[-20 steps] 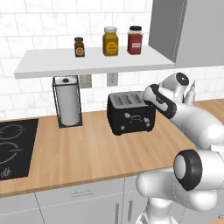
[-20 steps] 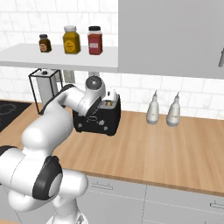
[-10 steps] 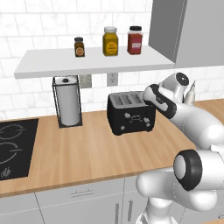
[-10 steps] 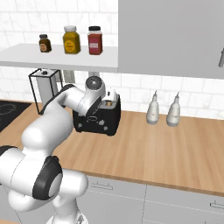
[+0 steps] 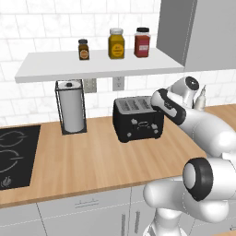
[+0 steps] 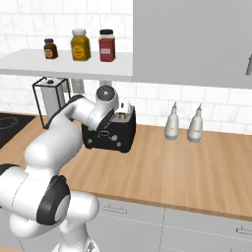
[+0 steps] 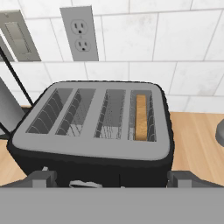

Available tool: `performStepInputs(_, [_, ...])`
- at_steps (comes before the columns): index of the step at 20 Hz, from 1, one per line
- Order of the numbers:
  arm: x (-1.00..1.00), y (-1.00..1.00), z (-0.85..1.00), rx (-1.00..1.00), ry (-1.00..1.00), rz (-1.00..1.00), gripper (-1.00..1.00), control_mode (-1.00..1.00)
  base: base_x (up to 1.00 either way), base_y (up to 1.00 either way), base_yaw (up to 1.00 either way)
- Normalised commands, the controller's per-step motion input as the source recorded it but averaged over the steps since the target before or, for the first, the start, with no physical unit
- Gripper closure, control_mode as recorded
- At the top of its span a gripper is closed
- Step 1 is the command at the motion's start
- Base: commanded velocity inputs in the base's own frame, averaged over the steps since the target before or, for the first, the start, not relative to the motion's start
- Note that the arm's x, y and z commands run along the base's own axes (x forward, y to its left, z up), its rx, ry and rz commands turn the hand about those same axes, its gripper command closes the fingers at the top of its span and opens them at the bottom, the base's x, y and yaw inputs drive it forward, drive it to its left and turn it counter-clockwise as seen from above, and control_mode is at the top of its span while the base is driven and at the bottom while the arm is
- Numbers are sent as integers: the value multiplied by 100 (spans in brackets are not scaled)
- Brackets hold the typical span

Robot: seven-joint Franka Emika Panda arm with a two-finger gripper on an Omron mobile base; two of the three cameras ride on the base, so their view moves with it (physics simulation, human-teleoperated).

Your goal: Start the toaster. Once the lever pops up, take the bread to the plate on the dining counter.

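Observation:
The black toaster (image 5: 137,123) stands on the wood counter below the shelf, also seen in the right base view (image 6: 114,139). From above, the toaster (image 7: 87,146) shows several slots, and the tan bread (image 7: 141,117) sits low in the rightmost one. My gripper (image 7: 113,180) hovers just above the toaster's front edge, open, with its fingertips (image 7: 42,177) spread wider than the slots and nothing between them. The hand (image 5: 162,103) is at the toaster's right end. The plate and the dining counter are out of view.
A paper towel holder (image 5: 71,108) stands left of the toaster, and a black hob (image 5: 14,154) lies further left. Three jars (image 5: 116,44) sit on the white shelf above. Two pale bottles (image 6: 172,125) stand to the toaster's right. A wall outlet (image 7: 78,33) is behind it.

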Motion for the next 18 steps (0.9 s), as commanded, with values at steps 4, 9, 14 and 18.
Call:
performStepInputs(4, [0, 0, 0, 0, 0, 0, -100, -100, 0, 0, 0])
performStepInputs(9, [0, 0, 0, 0, 0, 0, -100, -100, 0, 0, 0])
performStepInputs(14, [0, 0, 0, 0, 0, 0, -100, -100, 0, 0, 0])
performStepInputs(18, [0, 0, 0, 0, 0, 0, -100, -100, 0, 0, 0])
